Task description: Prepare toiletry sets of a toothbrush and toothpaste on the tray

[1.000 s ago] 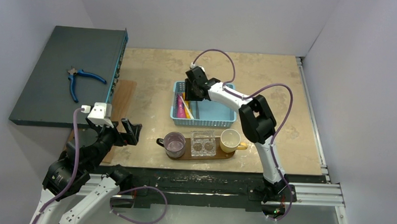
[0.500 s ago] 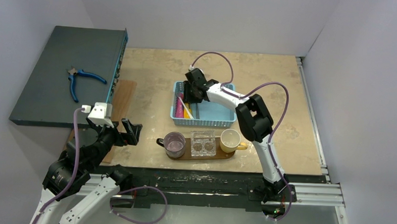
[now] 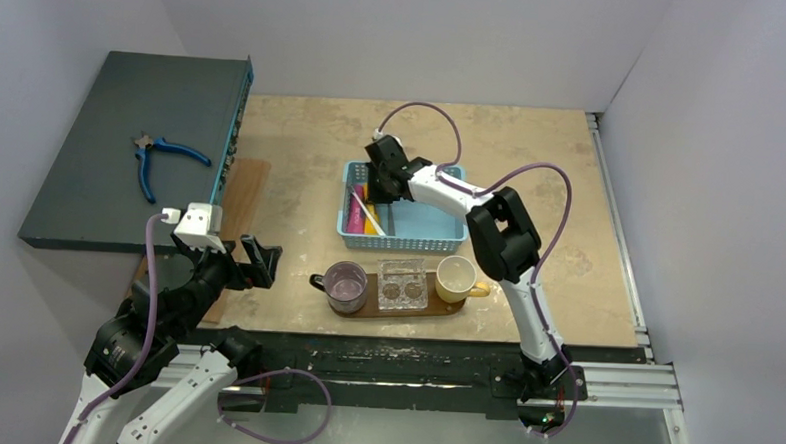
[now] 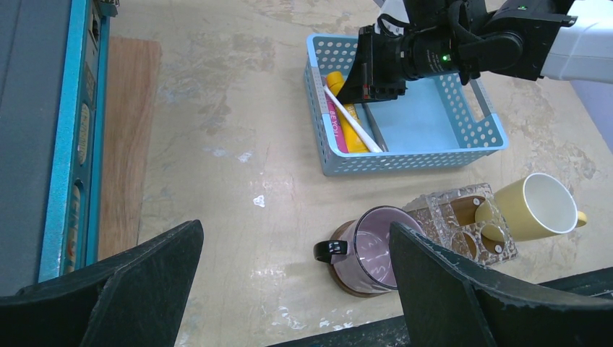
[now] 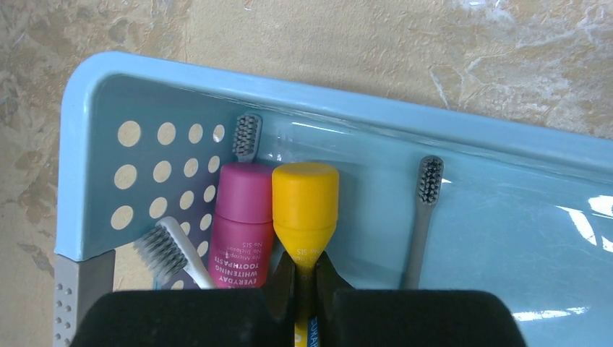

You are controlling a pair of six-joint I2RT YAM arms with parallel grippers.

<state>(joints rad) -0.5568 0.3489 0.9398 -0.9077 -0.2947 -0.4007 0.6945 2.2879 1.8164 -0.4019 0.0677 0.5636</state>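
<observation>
Right claw (image 5: 303,282) down in blue basket (image 5: 81,137), jaws pinched tight on yellow toothpaste tube (image 5: 305,195), just below its cap. Pink toothpaste tube (image 5: 242,217) touching it alongside. White toothbrush (image 5: 168,249) slanting over tubes, bristle head by perforated wall. Two grey toothbrushes (image 5: 428,195) also in basket. Left claw (image 4: 295,235) spread wide, gripping nothing, above bench (image 4: 217,144) front-left. Tray (image 3: 417,311) near front edge of bench, well apart from basket contents, carrying purple mug (image 4: 365,249), glass holder (image 4: 463,220), yellow cup (image 4: 538,206).
</observation>
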